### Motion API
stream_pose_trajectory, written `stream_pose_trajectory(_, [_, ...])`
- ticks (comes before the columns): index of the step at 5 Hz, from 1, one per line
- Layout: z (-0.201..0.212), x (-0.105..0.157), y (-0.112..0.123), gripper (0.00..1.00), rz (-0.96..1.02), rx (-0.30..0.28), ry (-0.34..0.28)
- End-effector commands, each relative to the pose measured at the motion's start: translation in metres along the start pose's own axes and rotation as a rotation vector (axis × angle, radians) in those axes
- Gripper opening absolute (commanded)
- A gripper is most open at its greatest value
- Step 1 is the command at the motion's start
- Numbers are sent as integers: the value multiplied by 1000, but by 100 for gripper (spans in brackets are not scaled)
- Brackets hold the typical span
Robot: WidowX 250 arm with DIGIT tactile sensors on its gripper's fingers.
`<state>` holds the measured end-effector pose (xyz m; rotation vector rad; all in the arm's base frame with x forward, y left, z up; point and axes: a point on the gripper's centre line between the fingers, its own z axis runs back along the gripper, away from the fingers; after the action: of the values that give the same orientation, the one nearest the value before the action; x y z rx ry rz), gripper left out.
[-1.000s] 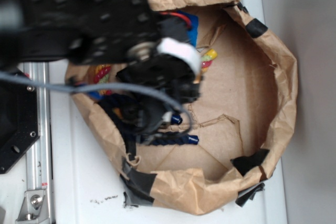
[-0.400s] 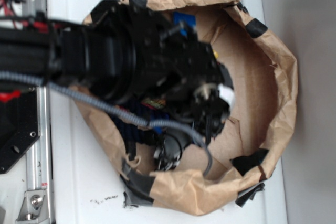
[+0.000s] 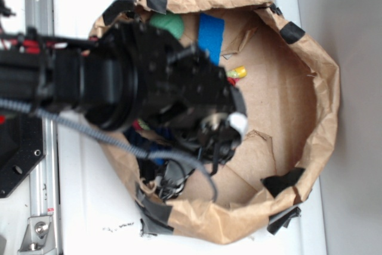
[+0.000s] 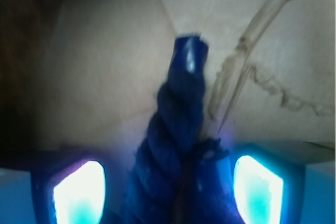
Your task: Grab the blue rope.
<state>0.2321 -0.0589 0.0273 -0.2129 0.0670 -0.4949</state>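
The blue rope is seen as twisted, fuzzy matt cord, capped by a glossy blue end. The bag is made of crumpled matt brown paper, patched with black tape. The counter looks smooth and white.

arm: black, bulky | cable: grey, braided | wrist band: white

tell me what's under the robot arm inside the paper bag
Mostly hidden in the exterior view: only a bit of blue rope peeks out below the arm. The wrist view shows that rope lying on brown paper between the gripper pads, capped end pointing away.
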Motion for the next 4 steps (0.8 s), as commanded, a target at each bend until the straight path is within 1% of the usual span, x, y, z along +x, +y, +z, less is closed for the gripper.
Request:
stream_pose_trajectory(1, [-36,-8,35,100,69,152,90])
stream_pose_trajectory(2, [-21,0,66,0,168,189,39])
stream_pose_trajectory(3, [6,8,89,0,223,190,-40])
stream_pose_trajectory(4, [24,10,98,0,238,205,-91])
